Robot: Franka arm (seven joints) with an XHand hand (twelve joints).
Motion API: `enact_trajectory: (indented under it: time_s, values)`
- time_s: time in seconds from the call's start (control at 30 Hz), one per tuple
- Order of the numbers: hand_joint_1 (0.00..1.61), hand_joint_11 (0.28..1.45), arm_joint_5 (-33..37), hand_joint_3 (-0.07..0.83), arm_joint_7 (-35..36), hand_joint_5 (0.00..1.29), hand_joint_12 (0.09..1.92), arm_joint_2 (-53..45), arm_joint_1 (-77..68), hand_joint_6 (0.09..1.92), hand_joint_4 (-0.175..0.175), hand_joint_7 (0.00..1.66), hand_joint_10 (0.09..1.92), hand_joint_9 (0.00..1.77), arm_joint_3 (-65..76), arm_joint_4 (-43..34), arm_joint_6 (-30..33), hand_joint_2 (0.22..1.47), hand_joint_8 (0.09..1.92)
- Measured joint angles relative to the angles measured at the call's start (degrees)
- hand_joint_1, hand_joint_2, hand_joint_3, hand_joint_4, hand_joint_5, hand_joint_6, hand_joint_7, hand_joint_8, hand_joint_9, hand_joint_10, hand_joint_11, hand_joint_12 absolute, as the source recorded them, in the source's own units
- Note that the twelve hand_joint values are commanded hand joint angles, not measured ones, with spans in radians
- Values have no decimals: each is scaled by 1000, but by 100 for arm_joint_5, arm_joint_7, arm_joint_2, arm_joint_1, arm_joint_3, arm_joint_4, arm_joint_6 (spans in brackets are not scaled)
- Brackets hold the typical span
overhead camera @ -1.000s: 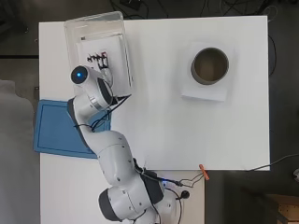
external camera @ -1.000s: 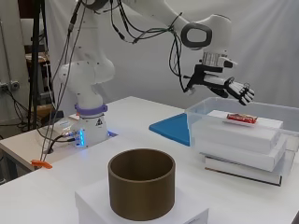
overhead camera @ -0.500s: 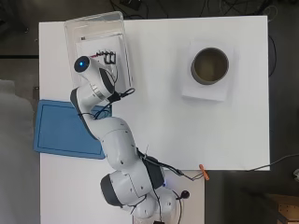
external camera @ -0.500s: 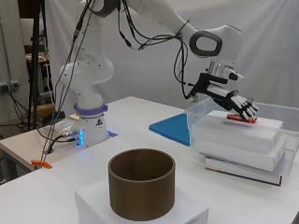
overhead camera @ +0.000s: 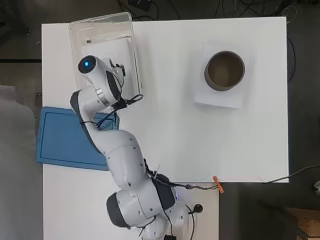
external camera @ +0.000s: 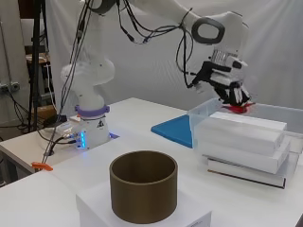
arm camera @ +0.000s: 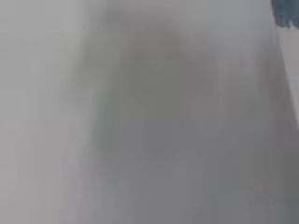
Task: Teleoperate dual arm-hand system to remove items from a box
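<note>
A clear plastic box (overhead camera: 79,31) stands at the table's far left corner, with stacked white boxes (external camera: 242,137) inside it. Just above the stack is a small red packet (external camera: 240,108), held in the hand. The hand (external camera: 226,89) is rising above the stack in the clear box (external camera: 201,124), and its fingers are curled over the red packet. In the overhead view the arm's wrist covers the hand and the packet; only part of the white boxes (overhead camera: 114,49) shows. The wrist view is a blurred pale surface with a blue corner (arm camera: 286,13).
A blue tray (overhead camera: 62,139) lies left of the arm, near the clear box. A brown open cylinder (overhead camera: 224,70) stands on a white box (overhead camera: 220,96) at the far right. In the side view the cylinder (external camera: 143,190) is in front. An orange clip (overhead camera: 217,183) lies near the front edge.
The hand has risen a little with the red packet, and its fingers have gone from spread to curled over it.
</note>
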State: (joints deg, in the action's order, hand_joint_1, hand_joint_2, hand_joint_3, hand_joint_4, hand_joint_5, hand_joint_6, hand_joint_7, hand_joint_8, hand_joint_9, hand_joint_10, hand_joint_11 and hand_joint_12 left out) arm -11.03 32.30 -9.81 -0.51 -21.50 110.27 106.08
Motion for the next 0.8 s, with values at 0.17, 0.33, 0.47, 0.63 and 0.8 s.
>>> enact_trajectory:
  time_s: [0.17, 0.33, 0.47, 0.63, 0.8]
  values:
    - [1088, 945, 1154, 29, 980, 755, 1812, 1046, -34, 901, -1, 898, 1914, 1186, 419, 197, 188, 1217, 1920]
    - [1166, 755, 1627, 8, 1230, 698, 1754, 1780, -13, 1243, -159, 721, 1793, 956, 721, 676, 395, 1277, 1725]
    - [1299, 640, 1522, 2, 296, 631, 1590, 2561, 62, 1278, -175, 638, 1570, 834, 1144, 870, 392, 1266, 1592]
    - [1273, 638, 1506, 0, 376, 631, 1599, 2690, 206, 1284, -175, 659, 1614, 831, 2105, 899, 195, 1273, 1586]
    - [1178, 689, 1816, 2, 385, 662, 1701, 1992, 340, 1252, -175, 716, 1801, 906, 2682, 384, 392, 1289, 1700]
